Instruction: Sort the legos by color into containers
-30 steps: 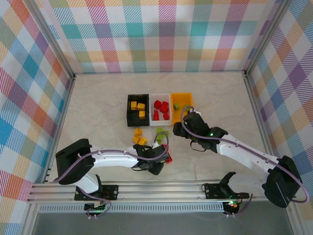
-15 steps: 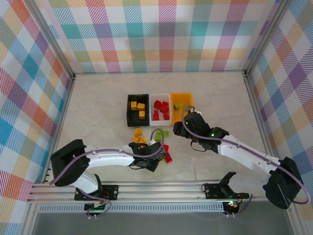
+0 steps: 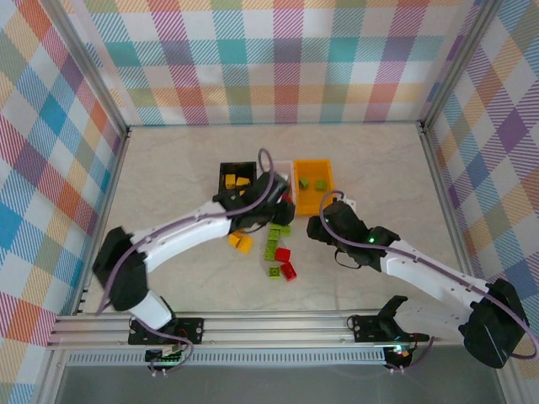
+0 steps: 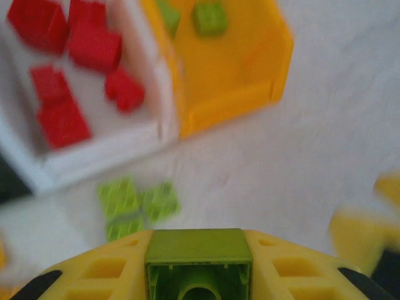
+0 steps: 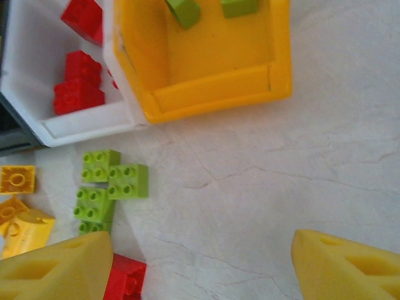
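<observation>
The left pincer point(image 4: 199, 270) is pinching a green brick point(image 4: 199, 245) and hangs above the surface point(image 3: 379, 177) just in front of the bins. The white bin point(image 4: 94, 159) with its red bricks point(image 4: 94, 47) lies ahead to one side, and the orange bin point(image 4: 231, 106), already holding green bricks point(image 4: 209, 17), to the other. The main risk, as I judge it, is a drop in the wrong place. The two bins touch, so letting go too soon would put the green brick among the red ones or on the shared rim. The right pincer point(image 5: 200, 269) is spread, holds nothing, and sits near the front of the orange bin, so the arms could knock together. A bump could also scatter the loose green bricks point(image 5: 109, 187). A second ago the left pincer was down low by the loose bricks and open wider. It has since closed, risen and swung up to the bins, while the right one has backed off a little.
</observation>
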